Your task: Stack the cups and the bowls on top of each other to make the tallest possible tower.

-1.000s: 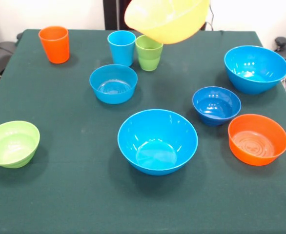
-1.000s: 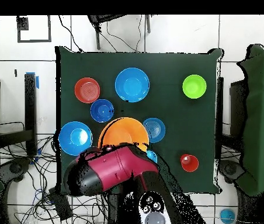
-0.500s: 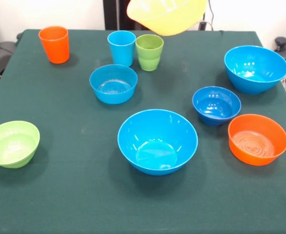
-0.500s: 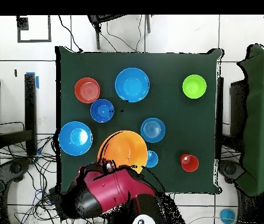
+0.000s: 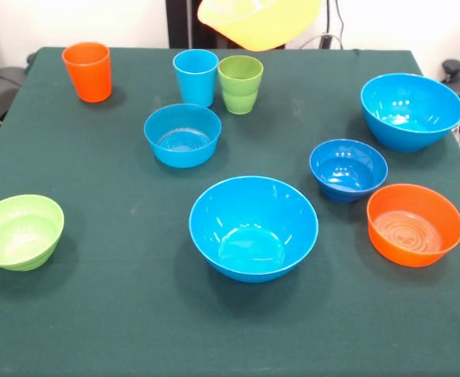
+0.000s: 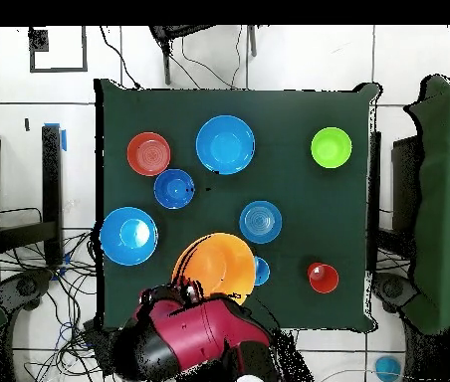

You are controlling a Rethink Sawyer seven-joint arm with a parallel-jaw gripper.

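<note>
the arm [image 6: 194,333] is holding the yellow bowl [image 5: 257,20] tilted in the air above the cups [image 5: 240,84]; i cannot tell the grip itself, as it is hidden.

Only the overhead view showed the arm [image 6: 194,338]: a chunky rounded shell in deep crimson red, with glossy black sections at the joints and along one side. Smooth curved casing, looked like moulded plastic. Couldn't make out any markings or screws.
</note>
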